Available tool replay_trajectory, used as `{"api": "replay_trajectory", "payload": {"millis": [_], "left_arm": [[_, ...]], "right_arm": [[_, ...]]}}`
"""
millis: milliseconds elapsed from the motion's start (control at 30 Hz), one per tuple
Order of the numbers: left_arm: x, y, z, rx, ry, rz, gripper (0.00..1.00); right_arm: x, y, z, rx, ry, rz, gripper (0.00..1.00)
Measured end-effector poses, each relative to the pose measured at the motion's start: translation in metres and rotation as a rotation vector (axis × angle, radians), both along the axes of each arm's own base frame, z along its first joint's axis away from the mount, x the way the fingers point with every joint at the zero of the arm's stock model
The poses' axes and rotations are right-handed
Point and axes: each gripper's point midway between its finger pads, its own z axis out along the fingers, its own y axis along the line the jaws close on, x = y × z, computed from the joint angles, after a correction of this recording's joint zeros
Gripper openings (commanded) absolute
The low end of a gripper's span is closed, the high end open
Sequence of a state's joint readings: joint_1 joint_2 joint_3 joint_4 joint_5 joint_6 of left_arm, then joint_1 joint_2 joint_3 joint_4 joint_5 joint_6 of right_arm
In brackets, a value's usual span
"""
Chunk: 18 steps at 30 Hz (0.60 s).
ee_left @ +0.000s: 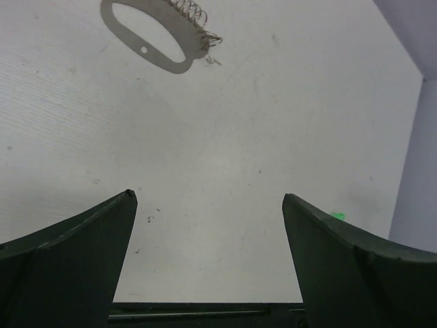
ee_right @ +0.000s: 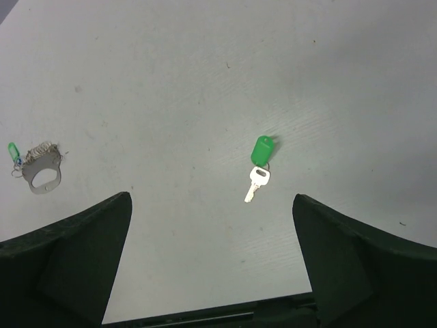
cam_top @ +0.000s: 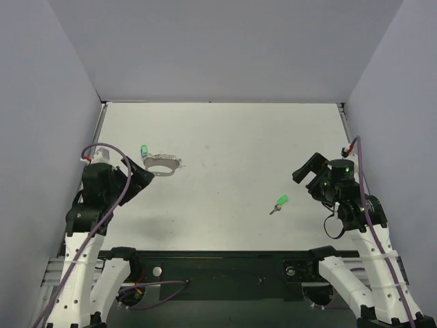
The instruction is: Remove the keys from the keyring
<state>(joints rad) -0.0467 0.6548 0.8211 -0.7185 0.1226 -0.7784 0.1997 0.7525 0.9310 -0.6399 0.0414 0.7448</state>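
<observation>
The keyring (cam_top: pixel 162 164), a thin silvery oval loop with a coiled upper edge, lies on the table at the left. It shows at the top of the left wrist view (ee_left: pixel 147 31) and far left in the right wrist view (ee_right: pixel 42 169). One green-headed key (cam_top: pixel 144 150) sits at the keyring's left end (ee_right: pixel 12 152). Another green-headed key (cam_top: pixel 278 203) lies loose right of centre (ee_right: pixel 259 164). My left gripper (cam_top: pixel 140 176) is open and empty, just left of the keyring. My right gripper (cam_top: pixel 307 179) is open and empty, right of the loose key.
Grey walls enclose the white table (cam_top: pixel 225 137) on the left, back and right. The table's near edge is a dark rail (cam_top: pixel 218 263) between the arm bases.
</observation>
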Motion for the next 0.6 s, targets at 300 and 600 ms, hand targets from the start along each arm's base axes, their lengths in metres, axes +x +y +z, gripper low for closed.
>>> {"api": "replay_trajectory", "payload": {"millis": [300,600], "left_arm": [[-0.03,0.011,-0.035,0.205,0.199,-0.096,1.0],[-0.031,0.002,-0.046,0.244,0.227,-0.212,1.0]], "right_arm": [[-0.028,0.023,-0.046,0.07,0.098,0.128,0.97],[-0.039,0.04,-0.082,0.107,0.194,0.217,0.97]]}}
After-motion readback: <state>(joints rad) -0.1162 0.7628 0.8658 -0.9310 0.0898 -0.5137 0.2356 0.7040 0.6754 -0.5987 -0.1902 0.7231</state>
